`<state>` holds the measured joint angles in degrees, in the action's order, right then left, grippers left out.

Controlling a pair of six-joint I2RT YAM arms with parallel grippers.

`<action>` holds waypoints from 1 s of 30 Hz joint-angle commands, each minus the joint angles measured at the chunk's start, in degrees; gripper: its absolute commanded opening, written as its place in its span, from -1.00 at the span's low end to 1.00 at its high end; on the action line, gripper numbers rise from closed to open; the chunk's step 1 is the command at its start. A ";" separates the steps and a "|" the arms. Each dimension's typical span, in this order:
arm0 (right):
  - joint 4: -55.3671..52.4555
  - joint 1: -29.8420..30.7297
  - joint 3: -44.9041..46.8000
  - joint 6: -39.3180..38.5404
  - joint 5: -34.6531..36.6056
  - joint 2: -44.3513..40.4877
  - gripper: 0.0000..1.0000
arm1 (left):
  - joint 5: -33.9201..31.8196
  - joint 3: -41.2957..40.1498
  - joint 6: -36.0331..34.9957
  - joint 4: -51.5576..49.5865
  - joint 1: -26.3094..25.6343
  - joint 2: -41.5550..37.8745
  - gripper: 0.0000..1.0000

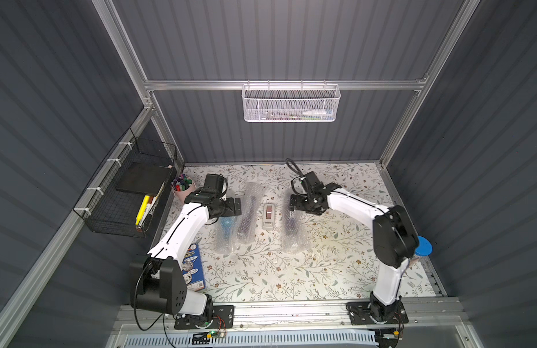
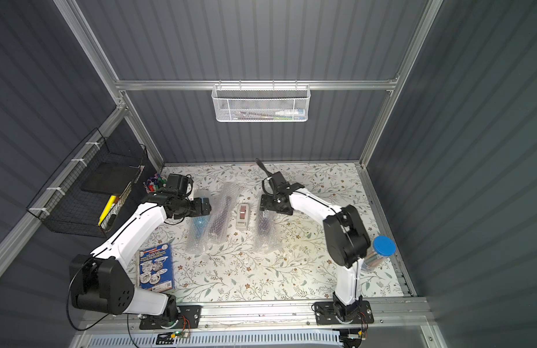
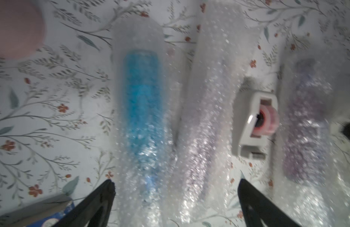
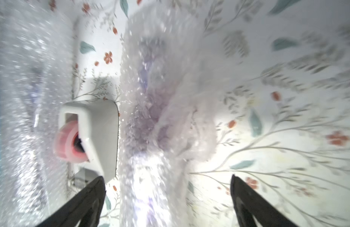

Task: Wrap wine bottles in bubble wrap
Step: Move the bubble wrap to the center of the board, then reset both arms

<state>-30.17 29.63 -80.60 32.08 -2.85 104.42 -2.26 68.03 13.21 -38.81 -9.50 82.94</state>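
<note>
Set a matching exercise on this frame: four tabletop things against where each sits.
Things:
1. blue bottle
2. tape dispenser
3. cup
4. booklet

Places:
A. far corner, holding markers
B. flat near the front edge
C. inside bubble wrap
D. between the purple bottles

Pairs: 1-C, 2-D, 3-A, 4-B

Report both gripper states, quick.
Left gripper: open, holding nothing.
Right gripper: open, holding nothing.
</note>
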 commanded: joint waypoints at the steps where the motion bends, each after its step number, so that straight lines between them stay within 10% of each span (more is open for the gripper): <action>1: 3.51 -4.55 6.64 -12.87 1.83 -10.92 0.98 | -12.11 -2.32 -2.39 11.04 4.39 0.10 0.99; 9: 28.21 -17.99 33.40 -33.83 2.75 -27.68 0.98 | -15.31 -11.79 -7.65 33.26 9.23 4.32 0.99; 16: 47.25 -28.28 46.28 -33.88 1.58 -30.31 0.98 | -11.19 -14.83 -10.03 39.22 9.48 8.38 0.99; 30: 52.69 -31.93 49.43 -31.22 -1.71 -27.83 0.98 | -5.84 -18.73 -11.73 46.00 9.50 12.61 0.99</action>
<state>19.70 -2.15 -31.88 0.21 -3.73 76.31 -10.72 49.93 3.25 4.91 0.05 95.18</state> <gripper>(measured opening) 0.989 0.994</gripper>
